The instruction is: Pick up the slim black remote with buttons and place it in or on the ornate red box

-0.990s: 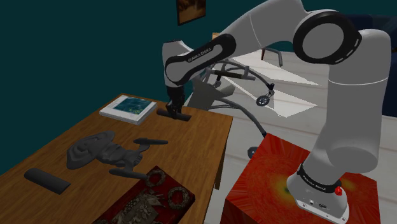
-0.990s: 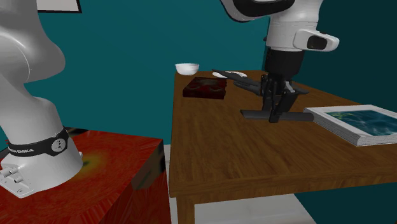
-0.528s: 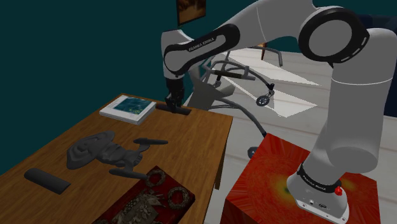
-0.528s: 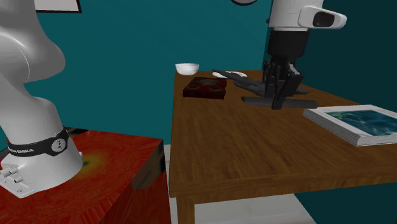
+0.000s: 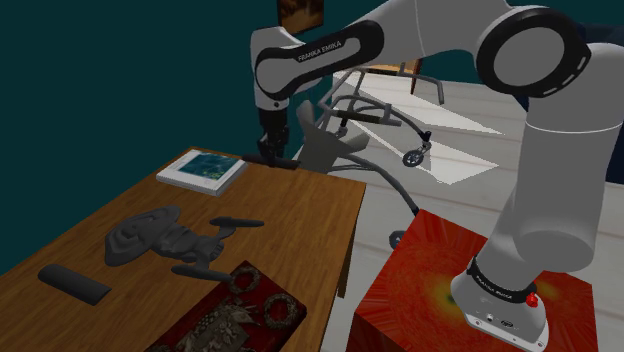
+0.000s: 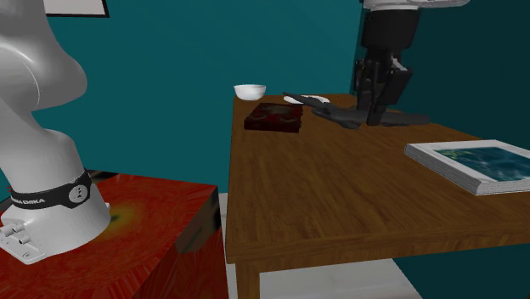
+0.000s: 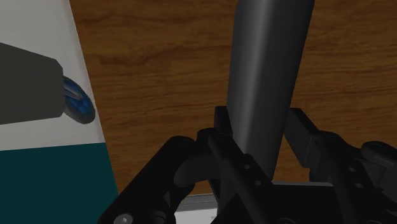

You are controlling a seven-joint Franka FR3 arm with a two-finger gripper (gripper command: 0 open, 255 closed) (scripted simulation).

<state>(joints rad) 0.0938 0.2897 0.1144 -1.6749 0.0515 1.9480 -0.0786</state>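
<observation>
Shoulder view: remote [image 5: 281, 161] is off the table [image 5: 300, 215]. A second ago it lay flat beside the book [image 5: 203, 168]. It has since risen with the gripper [image 5: 272, 152] and hangs over the far edge. I'd say the grasp held and the pick is done, leaving the carry. Box [image 5: 235, 312] sits at the near end, well apart from the remote. Arm arches high from the stand [image 5: 440, 290], hand pointing straight down.

Second exterior view: remote [image 6: 413, 116] is level in the grip, higher than half a second ago. Box [image 6: 273, 117] is near the far left corner.

Wrist view: fingers [image 7: 222, 130] pinch the remote [image 7: 267, 76] across its narrow sides, with table under it.
</observation>
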